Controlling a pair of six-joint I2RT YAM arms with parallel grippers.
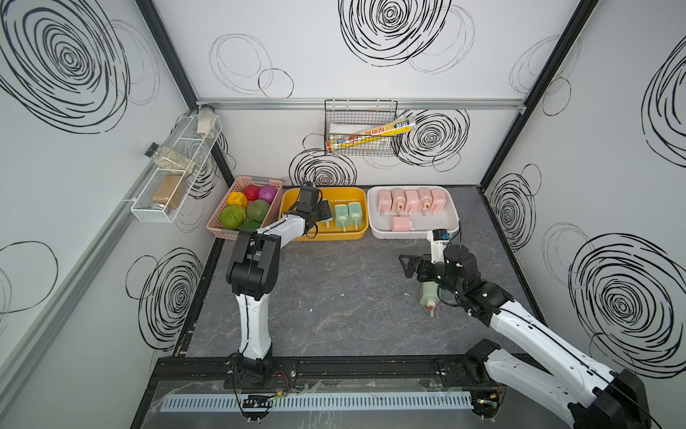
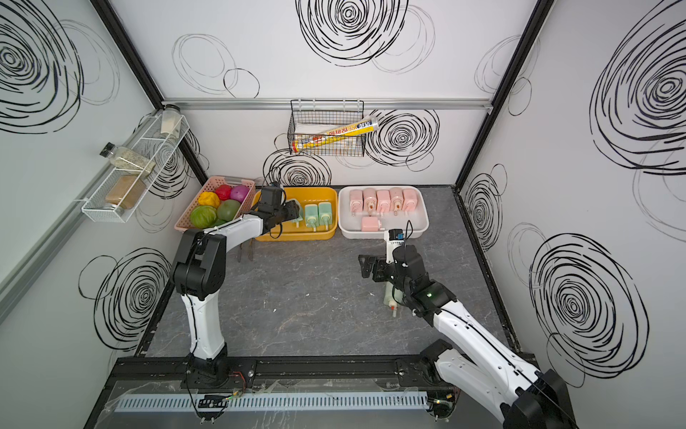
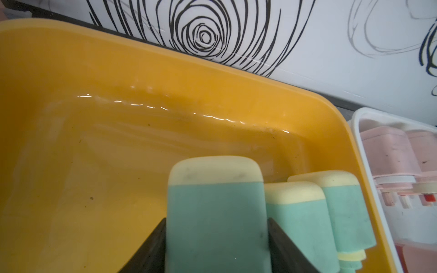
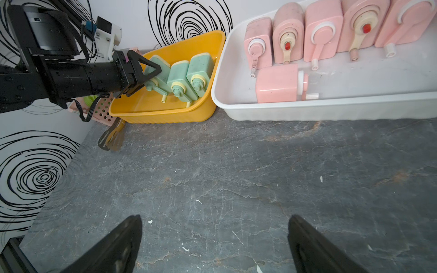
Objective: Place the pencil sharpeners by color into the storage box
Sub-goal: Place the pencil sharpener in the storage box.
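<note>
Clamping a mint green sharpener [image 3: 216,212], the left fingers [image 3: 151,250] hold it in the yellow box [image 3: 71,59] beside two matching ones [image 3: 298,212], grouping by color; the right fingers [image 4: 123,243] gape empty near a loose green sharpener [image 1: 430,293].

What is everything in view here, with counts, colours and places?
table: one, dark grey
yellow bin: one, yellow; back of table
white tray: one, white; beside the bin
pink basket: one, pink; bin's other side
green sharpeners: four, mint; two lying in yellow bin, one gripped beside them, one on table under right arm
pink sharpeners: six, pale pink; white tray
toy vegetables: several, mixed colours; pink basket
slotted utensil: one, dark; table, by pink basket
wire basket: one, black; back wall, holds yellow tube
wire rack: one, white; side wall, holds three jars
left gripper: fingers shut on a green sharpener
right gripper: fingers open, empty, above table
</note>
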